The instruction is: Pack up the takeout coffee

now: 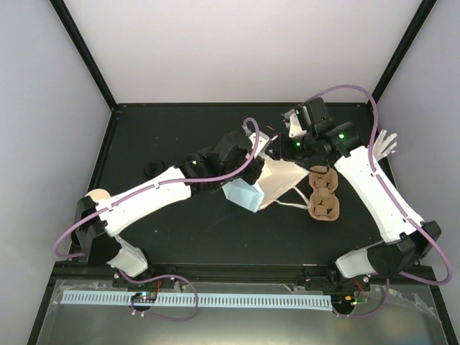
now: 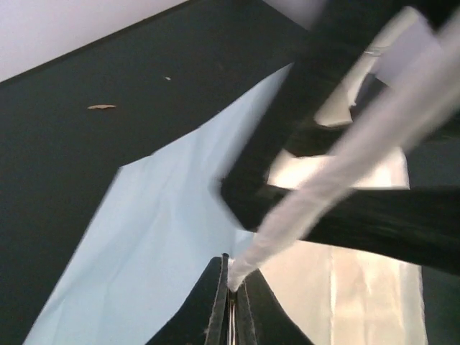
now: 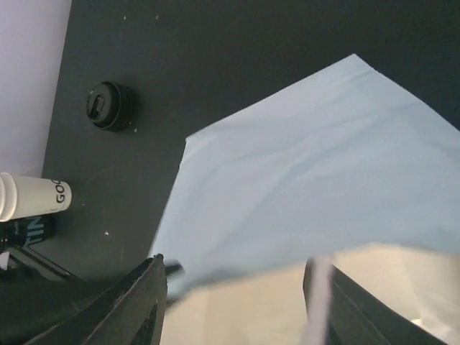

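I am clamping the left gripper (image 2: 230, 305) on the white handle (image 2: 338, 172) of the light-blue bag (image 2: 158, 237); its jaws are pressing together with the strip pinched between them, and the strip is running up and to the right, taut. The bag is lying on its side on the table (image 3: 237, 57), its cream inside showing at the mouth.

I am holding the right gripper (image 3: 233, 272) released at that mouth. Its fingers (image 3: 140, 302) are standing well apart with the bag's rim passing between them, and nothing is clamped there.

Further out, the brown cup carrier (image 1: 324, 194) is sitting flat on the table just right of the bag, with all of its visible holes showing nothing in them. A black lid (image 3: 109, 106) is resting on the table to the left, well apart from the bag. A cream paper cup (image 3: 36, 195) is standing upright at the left edge, beside the left arm. The glass of white sticks (image 1: 385, 146) is standing at the right edge of the table.
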